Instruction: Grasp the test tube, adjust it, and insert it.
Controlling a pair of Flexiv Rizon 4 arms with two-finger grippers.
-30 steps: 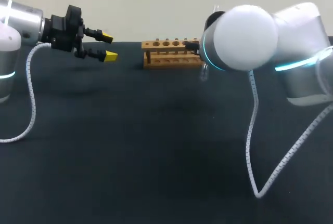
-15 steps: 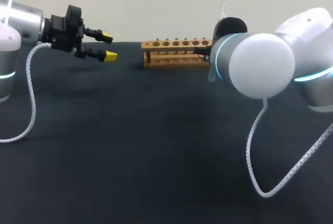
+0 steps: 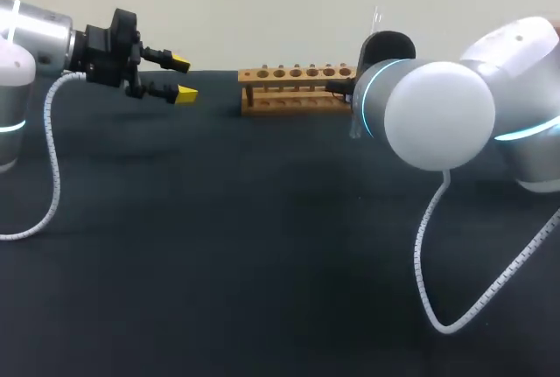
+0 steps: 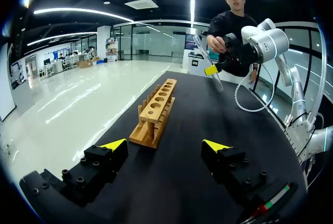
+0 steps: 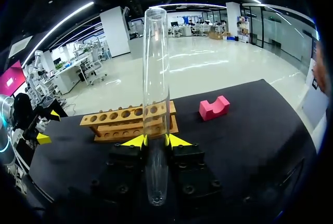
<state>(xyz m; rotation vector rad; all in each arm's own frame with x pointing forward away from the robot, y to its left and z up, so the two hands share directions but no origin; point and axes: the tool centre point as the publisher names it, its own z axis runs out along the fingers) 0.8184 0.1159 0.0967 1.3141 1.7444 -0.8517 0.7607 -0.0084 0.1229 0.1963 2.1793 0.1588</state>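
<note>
Head view: left arm [image 3: 35, 45] comes in level over the tabletop [image 3: 262, 246], left jaws released, the two yellow fingertips [image 3: 185, 94] apart with nothing between them. Wooden rack [image 3: 293, 88] stands on the tabletop ahead of the left jaws, well apart from them. Right arm [image 3: 437, 115] has its wrist at the rack's other end and hides the right jaws. The top of the test tube [image 3: 376, 18] shows above that wrist, and its lower end shows beside it.

Left wrist view: both fingertips [image 4: 113, 144] spread wide with bare tabletop between them. Rack [image 4: 156, 115] lies ahead of the jaws, seen end-on, its row of holes running away from them. Beyond the rack's far end, the test tube [image 4: 208, 63] is held clear of the tabletop in the right jaws. It is slightly tilted and not in any hole.

Right wrist view: right jaws clenched on the test tube [image 5: 156, 78], one yellow fingertip [image 5: 136, 141] pressing each side of the glass. Tube runs straight out between the fingertips. The longer part reaches ahead of the jaws and the rounded end sits back toward the wrist. Rack [image 5: 130, 120] is ahead of the jaws, broadside on, partly seen through the glass. Pink block [image 5: 214, 108] rests on the tabletop just past one end of the rack, apart from it
</note>
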